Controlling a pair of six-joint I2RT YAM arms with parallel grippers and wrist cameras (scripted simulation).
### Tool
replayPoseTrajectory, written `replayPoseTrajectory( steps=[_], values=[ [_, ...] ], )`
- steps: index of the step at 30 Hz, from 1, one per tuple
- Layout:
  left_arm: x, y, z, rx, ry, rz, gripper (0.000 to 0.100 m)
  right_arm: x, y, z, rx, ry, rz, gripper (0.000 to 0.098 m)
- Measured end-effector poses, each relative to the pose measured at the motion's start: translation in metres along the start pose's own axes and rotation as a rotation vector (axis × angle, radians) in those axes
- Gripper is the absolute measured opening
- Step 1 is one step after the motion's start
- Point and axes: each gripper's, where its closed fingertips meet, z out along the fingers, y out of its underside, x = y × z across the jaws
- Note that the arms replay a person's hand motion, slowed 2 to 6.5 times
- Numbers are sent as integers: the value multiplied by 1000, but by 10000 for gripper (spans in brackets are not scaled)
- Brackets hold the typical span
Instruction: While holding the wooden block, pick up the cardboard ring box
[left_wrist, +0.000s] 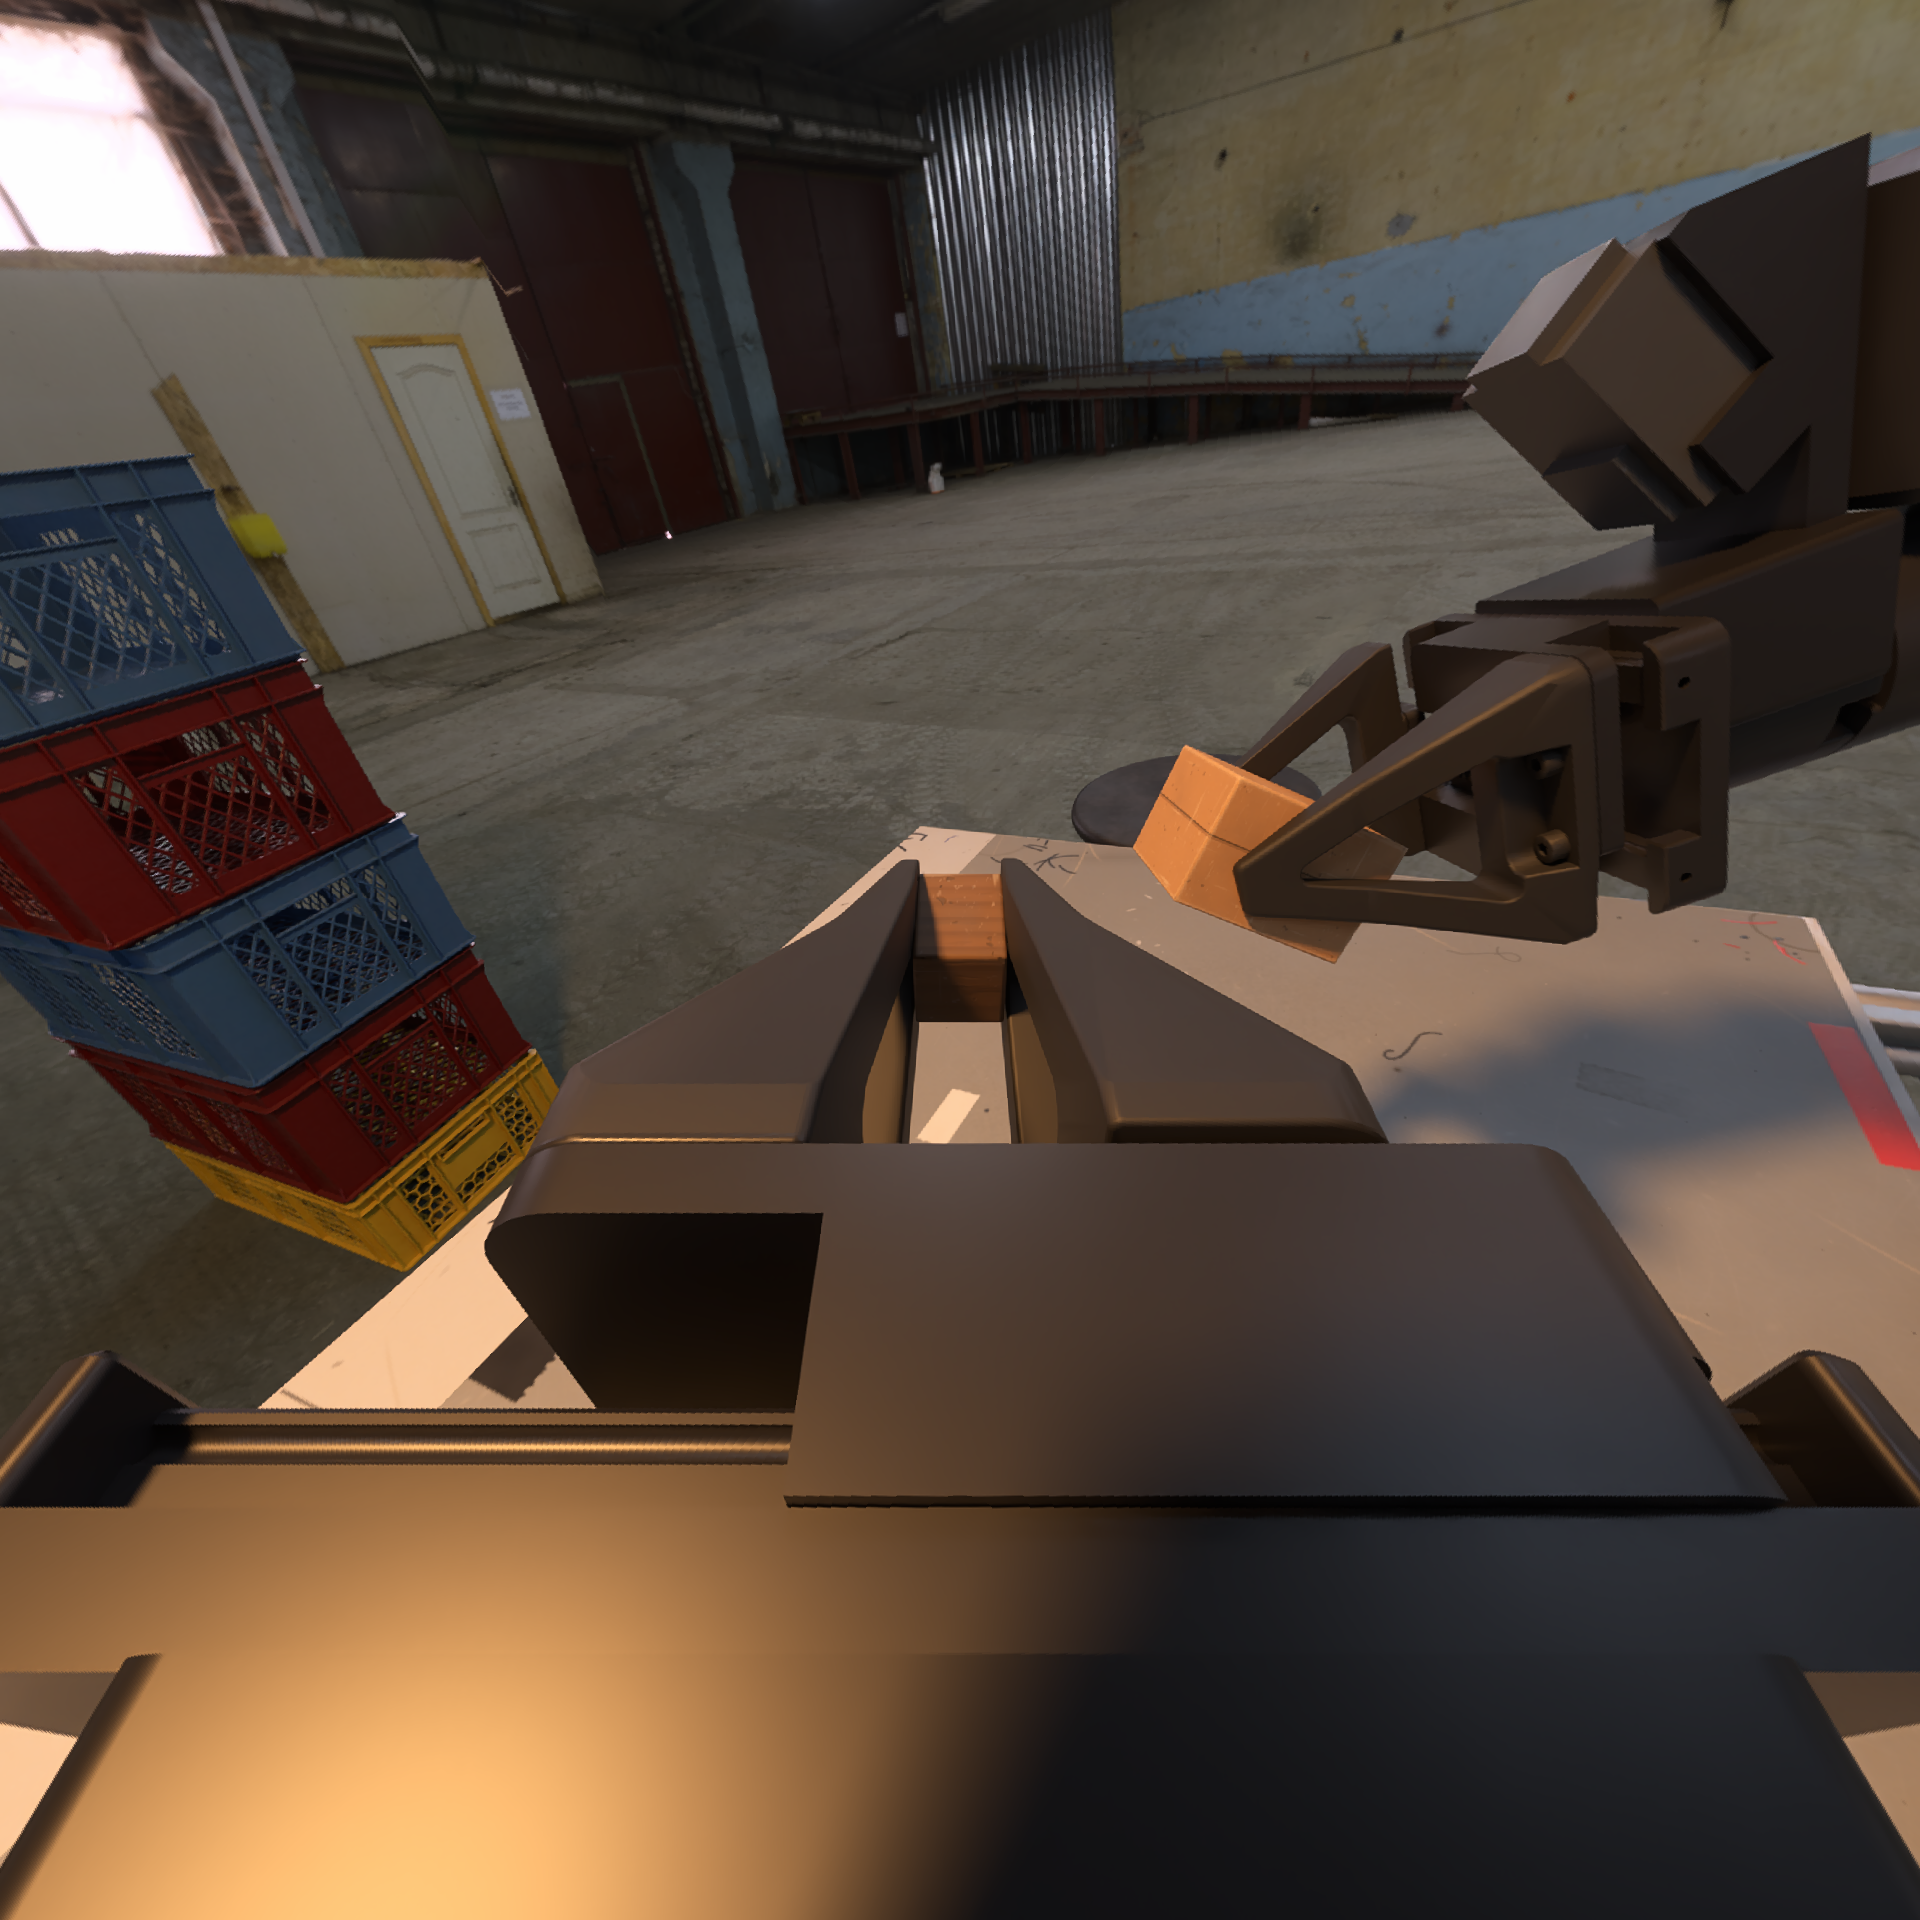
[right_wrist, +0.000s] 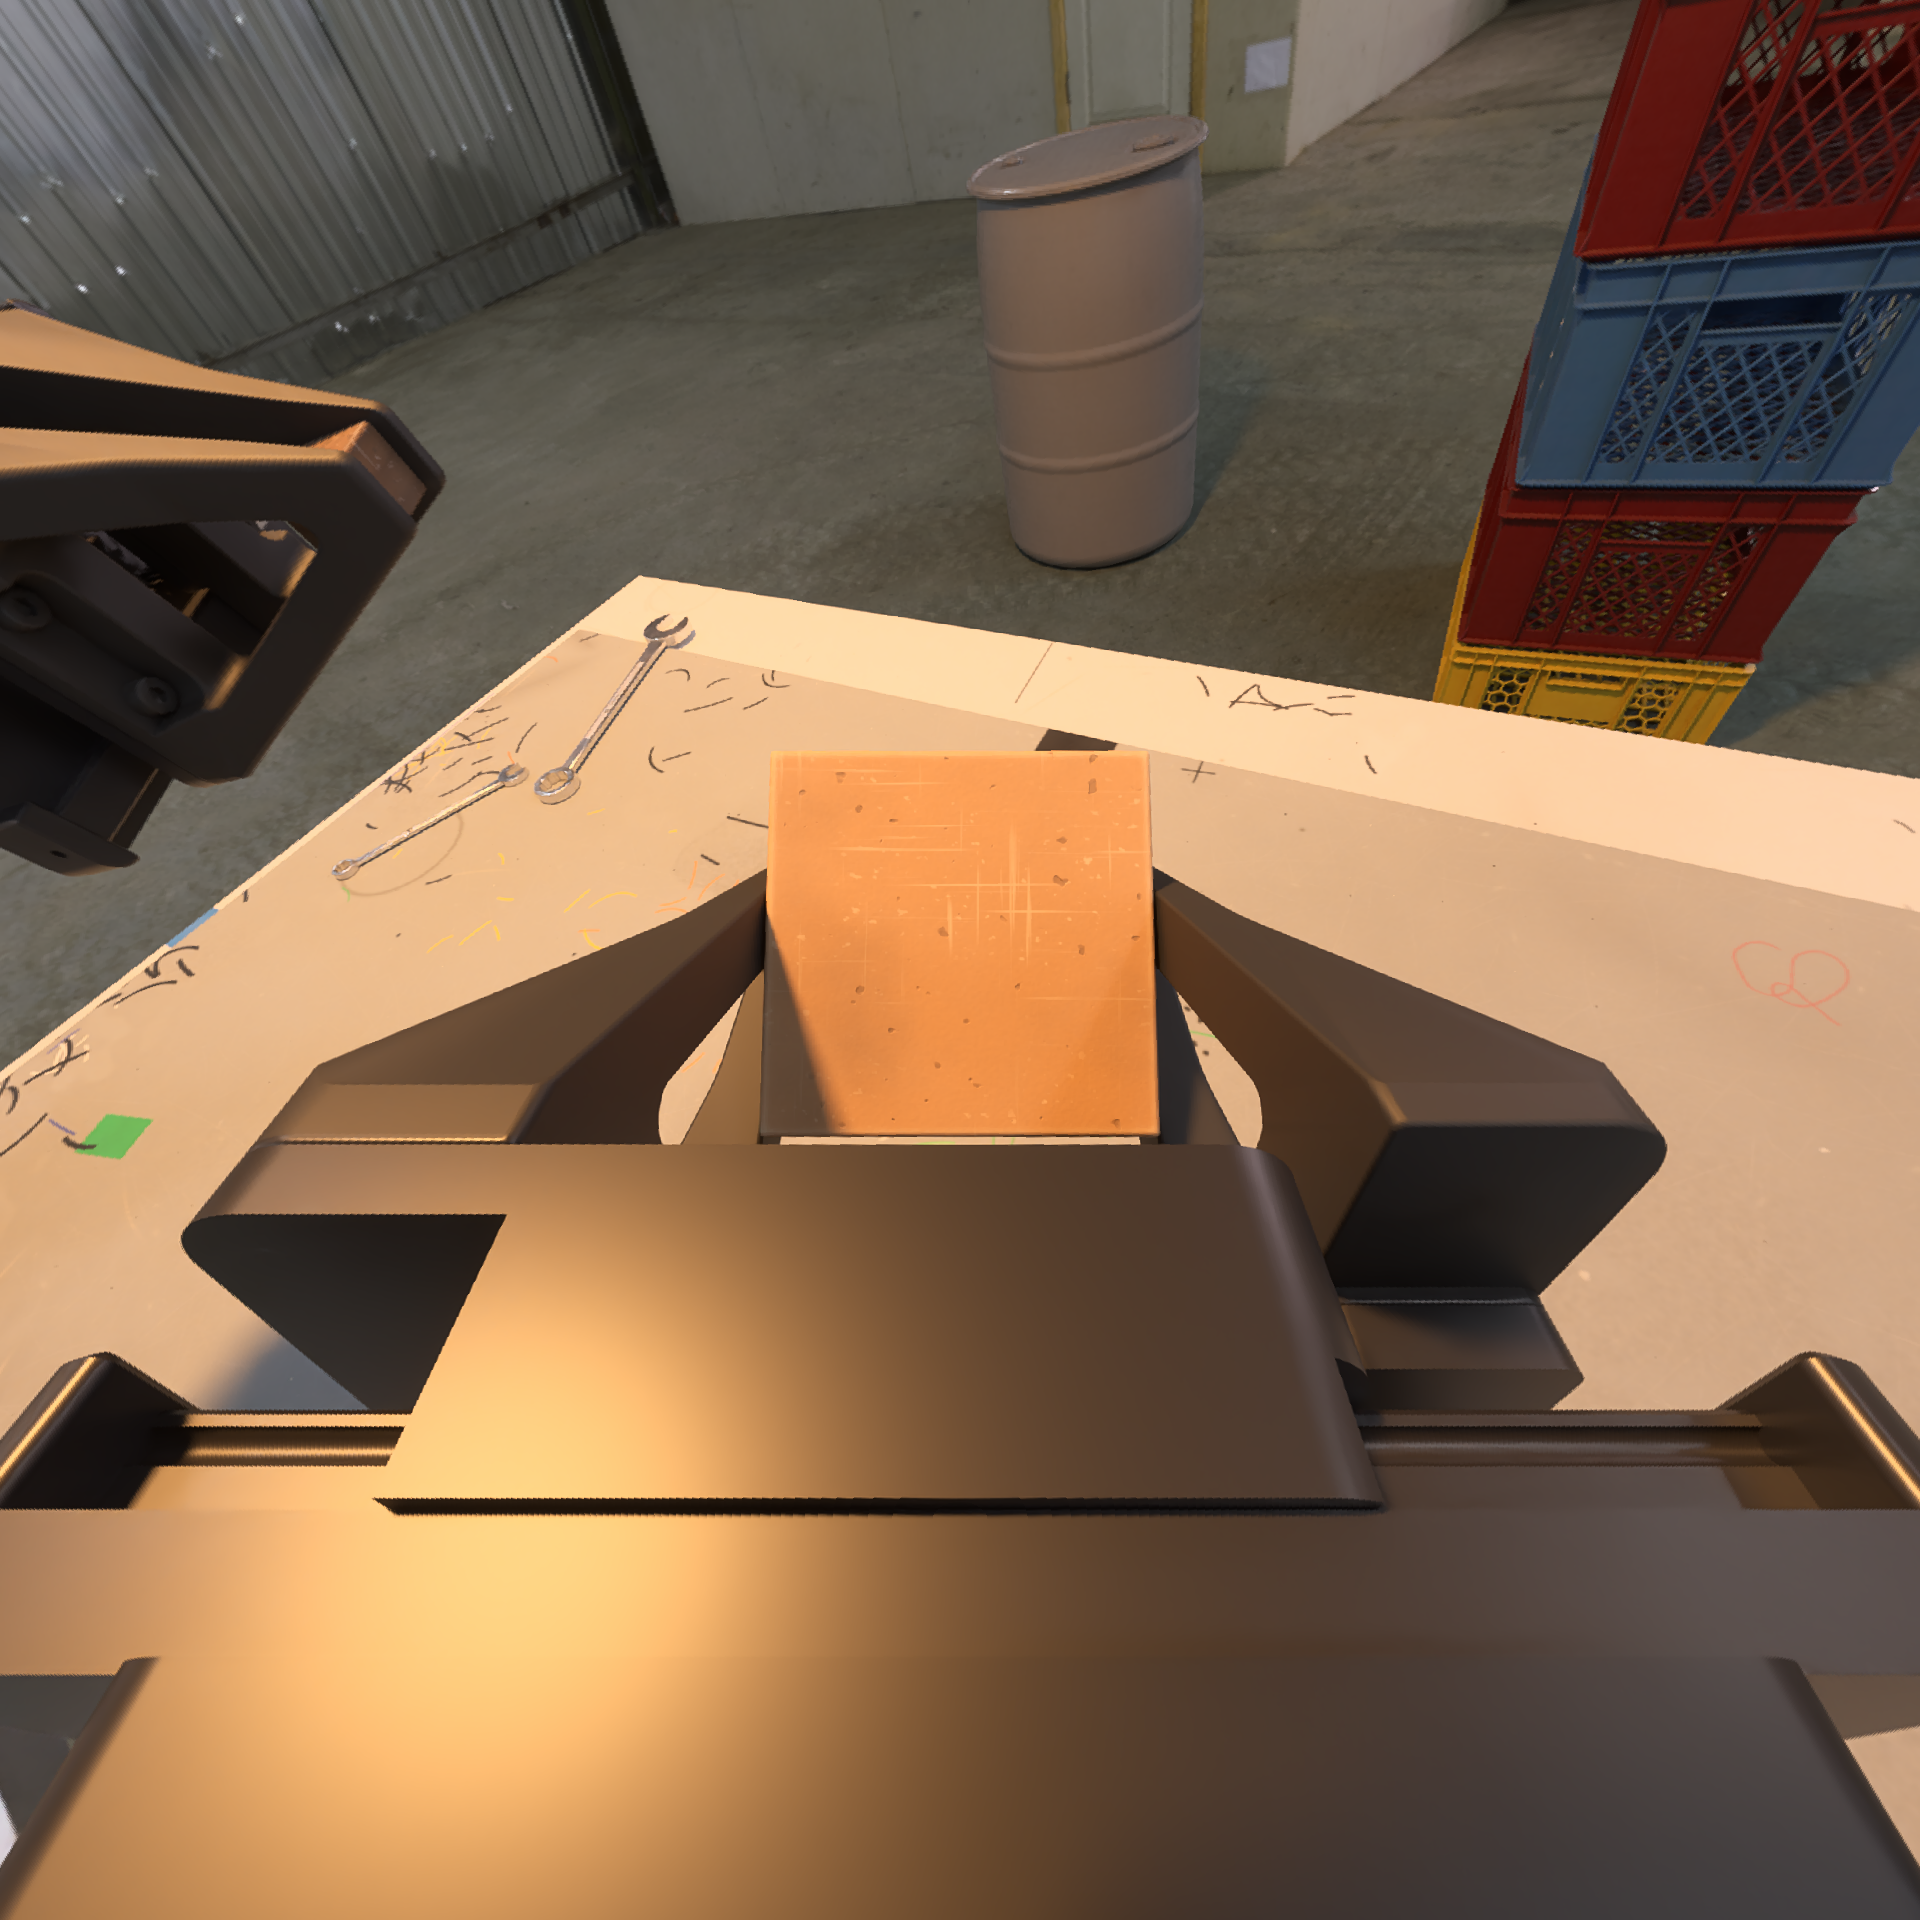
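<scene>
Warehouse floor: stacked openwork crates (right_wrist: 1704, 374)

Wooden block (left_wrist: 961, 940): small, brown, you see it pinched at 12 o'clock, off the table.
Cardboard ring box (right_wrist: 961, 940): orange, speckled, square, lifted, tilted.

The cardboard ring box (right_wrist: 961, 940) is showing a matt orange, speckled and scratched face, while the wooden block (left_wrist: 961, 914) is looking grainy. Two wrenches (right_wrist: 582, 748) are gleaming as polished metal on the scuffed, scribbled matt tabletop (right_wrist: 1558, 935); the right claw (right_wrist: 961, 894) is looking like smooth, satin dark plastic.
</scene>
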Motion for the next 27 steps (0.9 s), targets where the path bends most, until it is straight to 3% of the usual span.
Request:
replayPoseTrajectory(
  steps=[15, 27],
  values=[
    [15, 0, 14, 31, 39, 30, 127, 7, -6, -6, 60, 31, -3, 501],
    [22, 16, 19, 19, 40, 33, 127, 3, -4, 0, 114, 5, 61, 501]
  ],
)
